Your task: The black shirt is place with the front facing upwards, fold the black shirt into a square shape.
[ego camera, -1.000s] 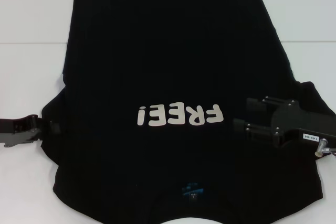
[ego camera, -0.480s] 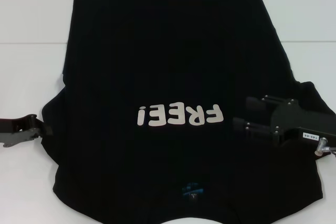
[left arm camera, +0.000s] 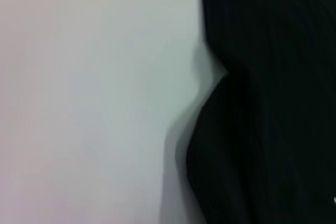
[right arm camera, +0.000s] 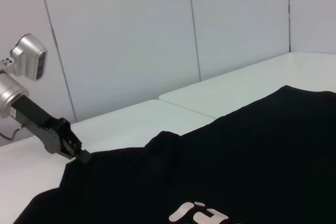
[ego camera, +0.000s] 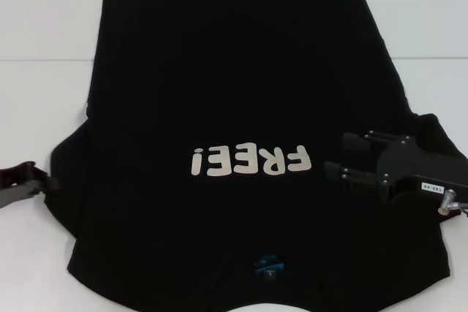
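Observation:
The black shirt [ego camera: 234,71] lies spread on the white table [ego camera: 36,93], front up, its white "FREE!" lettering [ego camera: 248,160] upside down in the head view and its teal neck label [ego camera: 267,267] near the front edge. My left gripper [ego camera: 45,180] is at the shirt's left sleeve edge, shut on the cloth; the right wrist view shows this left gripper [right arm camera: 81,155] pinching the shirt [right arm camera: 236,156] at its edge. Over the right sleeve area my right gripper [ego camera: 336,156] hovers open, fingers pointing toward the lettering. In the left wrist view only the shirt's edge [left arm camera: 262,103] shows.
A seam [ego camera: 44,60] runs across the table behind the shirt's left side. Pale wall panels [right arm camera: 121,40] stand beyond the table. Bare tabletop [left arm camera: 79,103] lies left of the sleeve.
My left gripper has drawn back to the left and the left sleeve edge has stretched outward with it. The right gripper has hardly moved.

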Tool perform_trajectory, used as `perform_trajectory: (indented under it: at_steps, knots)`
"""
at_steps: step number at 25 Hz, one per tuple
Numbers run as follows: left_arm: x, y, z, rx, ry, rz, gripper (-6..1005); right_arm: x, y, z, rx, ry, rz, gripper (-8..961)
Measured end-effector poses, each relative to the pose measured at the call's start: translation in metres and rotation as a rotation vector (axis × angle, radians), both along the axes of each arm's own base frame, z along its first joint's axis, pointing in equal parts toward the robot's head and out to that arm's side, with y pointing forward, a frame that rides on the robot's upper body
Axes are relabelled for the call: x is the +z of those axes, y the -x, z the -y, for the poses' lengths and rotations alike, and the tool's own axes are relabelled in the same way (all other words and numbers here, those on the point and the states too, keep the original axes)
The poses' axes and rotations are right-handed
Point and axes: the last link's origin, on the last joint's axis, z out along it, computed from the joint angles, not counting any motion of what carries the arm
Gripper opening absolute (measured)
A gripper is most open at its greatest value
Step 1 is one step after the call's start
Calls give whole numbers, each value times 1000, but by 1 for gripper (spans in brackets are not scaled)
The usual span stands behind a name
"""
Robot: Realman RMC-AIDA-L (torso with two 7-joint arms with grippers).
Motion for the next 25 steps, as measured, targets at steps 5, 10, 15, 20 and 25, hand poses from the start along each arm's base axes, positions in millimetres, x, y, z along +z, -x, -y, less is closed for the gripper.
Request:
perform_trajectory:
  at_steps: [5, 10, 15, 20, 25]
  knots:
    - [9, 12, 13, 28, -58, 43, -1, 1, 0, -1, 0, -2, 0, 739]
    - [19, 24, 27, 58, -121, 85, 0, 2, 2, -3, 5, -8, -4, 739]
    - [23, 31, 39, 79, -146, 109, 0, 3, 3, -4, 6, -11, -5, 739]
    - [22, 40, 52, 108, -179, 128, 0, 4, 4, -3, 5, -8, -12, 739]
    - [26, 47, 62, 125, -233, 156, -1, 3, 3, -2, 5, -6, -14, 739]
